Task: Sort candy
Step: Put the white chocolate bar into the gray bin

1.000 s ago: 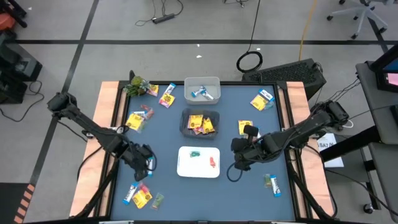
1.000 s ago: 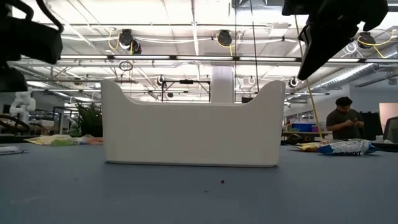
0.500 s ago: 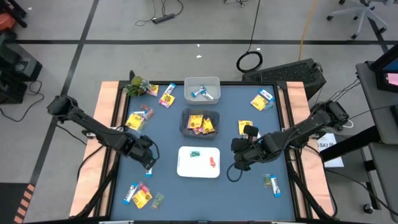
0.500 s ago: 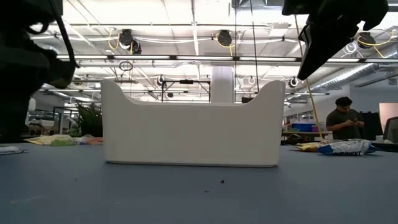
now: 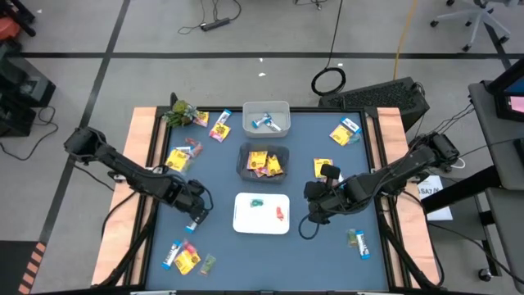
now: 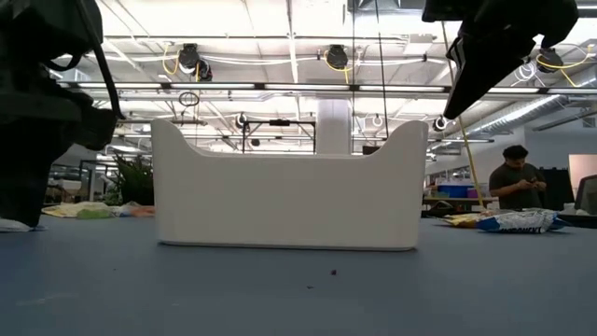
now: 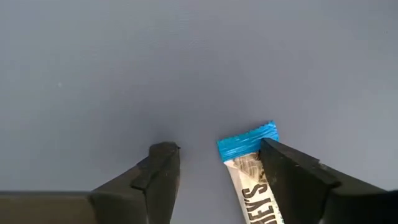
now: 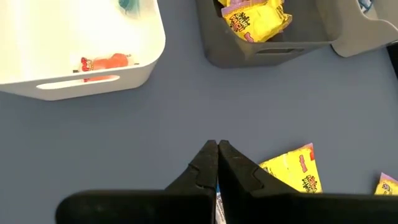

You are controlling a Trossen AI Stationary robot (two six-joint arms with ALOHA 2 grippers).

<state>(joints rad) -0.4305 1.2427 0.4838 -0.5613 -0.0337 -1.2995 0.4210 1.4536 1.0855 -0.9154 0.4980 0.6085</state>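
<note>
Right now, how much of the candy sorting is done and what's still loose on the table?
Done: yellow packets fill the grey bin, a blue bar sits in the far bin, and red and green pieces lie in the white tray. In hand: the left gripper, jaws open, straddles a blue-and-white bar; the right gripper waits shut. Left: loose candy at the table's corners.

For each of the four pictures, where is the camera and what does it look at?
High view: overhead, looking down on the blue table, both arms visible.
Low view: table height, facing the white bin; arms hang above.
Left wrist view: between open fingers, a blue-and-white candy bar.
Right wrist view: past the shut right gripper, the white bin and grey bin.
The white bin appears in three views.
</note>
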